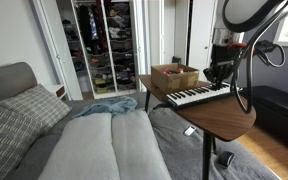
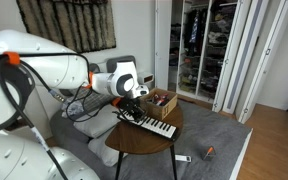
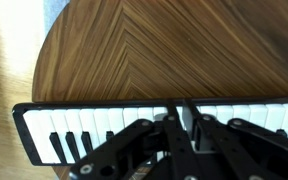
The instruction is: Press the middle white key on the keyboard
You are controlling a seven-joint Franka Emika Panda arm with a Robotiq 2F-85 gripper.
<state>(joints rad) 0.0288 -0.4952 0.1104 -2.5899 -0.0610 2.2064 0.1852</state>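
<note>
Bedroom setting, wooden table (image 1: 224, 118) beside a bed (image 1: 114, 145); the gripper (image 3: 189, 118) has its fingers drawn together, gripping nothing, and hovers over the white keys of the keyboard (image 3: 74, 128), which lies on the table; contact cannot be confirmed. Step in hand: alignment over the middle white key; the next move calls for a short, straight descent. An open brown box (image 1: 174, 77) stands just behind the keyboard; red and dark items sit inside.

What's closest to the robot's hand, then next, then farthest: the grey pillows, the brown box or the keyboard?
In an exterior view, from the hand:
1. Keyboard, right under it on the table.
2. Brown box, beside the keyboard.
3. Grey pillows, far off on the bed.
</note>
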